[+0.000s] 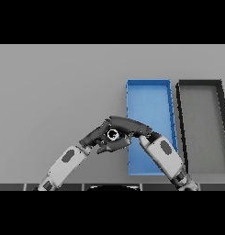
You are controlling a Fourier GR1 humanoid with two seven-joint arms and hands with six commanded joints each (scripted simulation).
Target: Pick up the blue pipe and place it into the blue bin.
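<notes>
Our two hands meet just left of the blue bin, low in the middle of the grey table. The right hand reaches in from the right, crossing the bin's left wall, its fingers curled over something small at the meeting point. The left hand comes up from the lower left, and its fingers bend in toward the same spot.

Between them we see only a small pale ring with a dark centre — likely the open end of a pipe seen end-on, though no blue shows on it, so we cannot say for certain that it is the blue pipe. We judge the right hand to be clamped on it; the left seems to close beside it, perhaps as a steadying support, but we cannot tell whether it truly grips.

The bin lies just beside the hands, so the carry should be short — up and over the left wall. A dark grey bin stands just right of the blue one, and is not the target.
</notes>
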